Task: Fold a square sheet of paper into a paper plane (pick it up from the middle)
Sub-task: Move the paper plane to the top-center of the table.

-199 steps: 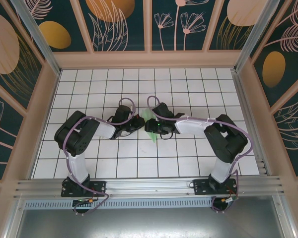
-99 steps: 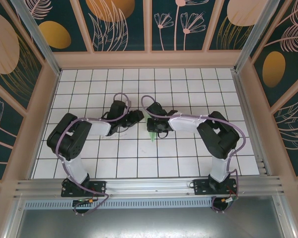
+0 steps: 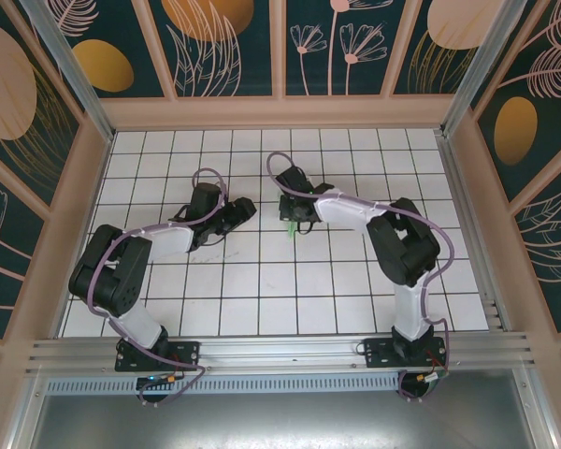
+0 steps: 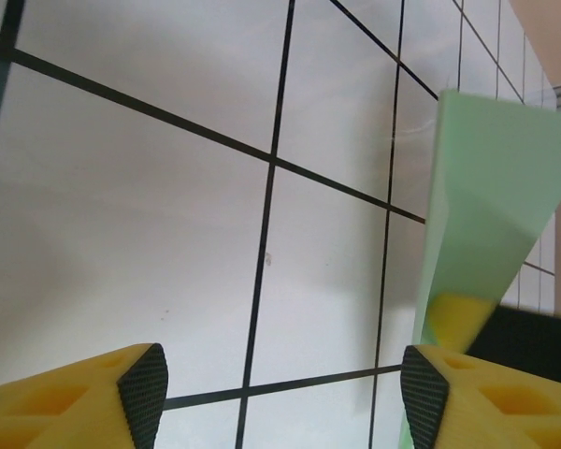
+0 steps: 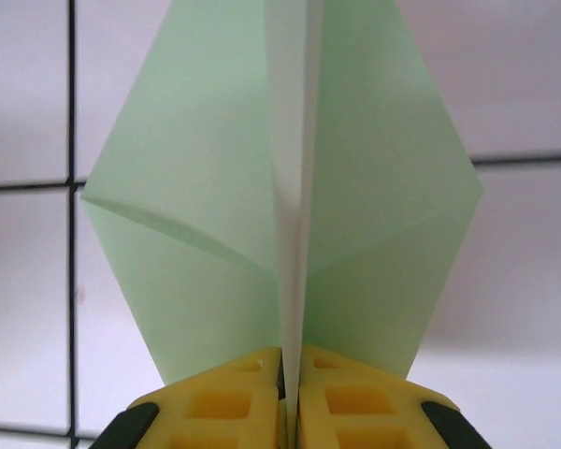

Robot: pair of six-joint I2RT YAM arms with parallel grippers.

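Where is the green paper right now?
The paper is pinched in the right gripper, near the middle of the table in the top view, just right of the open left gripper.

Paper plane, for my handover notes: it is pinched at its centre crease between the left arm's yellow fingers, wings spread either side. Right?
Not quite. The paper plane is pinched at its centre crease between the right arm's yellow fingers, not the left's, wings spread either side; the right wrist view shows it. The left arm's fingers stand open.
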